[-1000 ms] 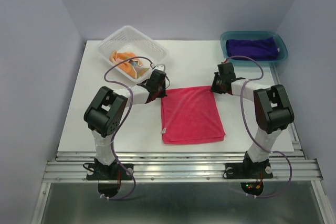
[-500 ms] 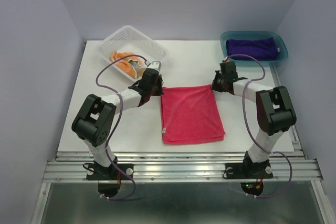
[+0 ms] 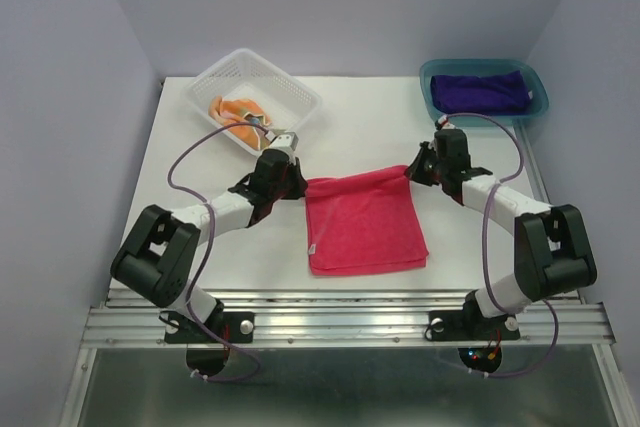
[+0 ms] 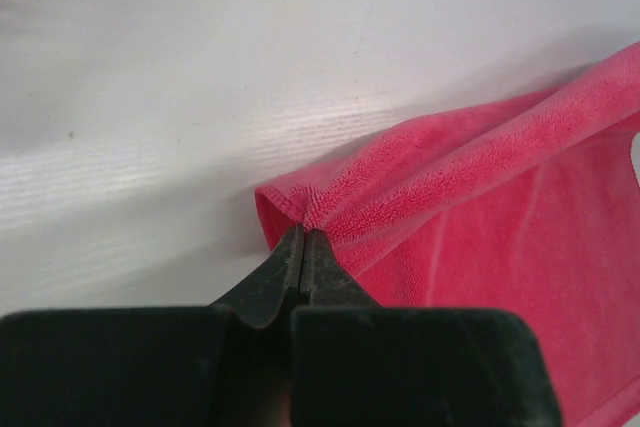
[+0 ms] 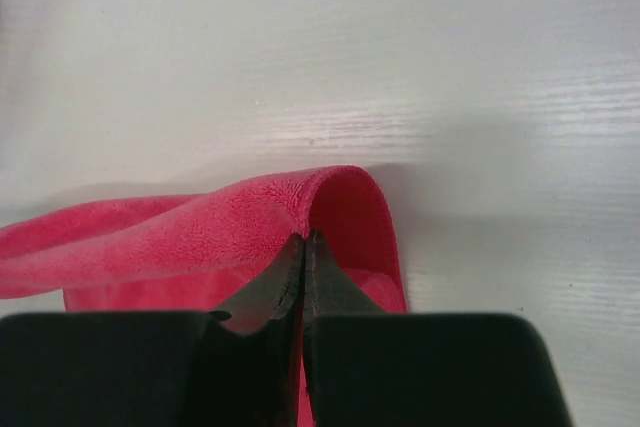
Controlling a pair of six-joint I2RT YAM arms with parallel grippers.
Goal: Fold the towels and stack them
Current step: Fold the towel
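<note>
A hot pink towel (image 3: 362,222) lies in the middle of the white table, its far edge lifted off the surface. My left gripper (image 3: 300,185) is shut on the towel's far left corner (image 4: 300,215). My right gripper (image 3: 412,173) is shut on the far right corner (image 5: 325,197), which curls over the fingertips. A purple towel (image 3: 480,92) rests folded in the teal tray (image 3: 533,107) at the back right. The peach towel (image 3: 238,112) sits crumpled in the white mesh basket (image 3: 296,97) at the back left.
The white board (image 3: 190,207) ends near the metal rail at the front. Purple cables loop off both arms. Grey walls close in the left, back and right sides.
Both arms have lifted. The right gripper has shut on the far right corner, and the pink towel's far edge has risen off the table.
</note>
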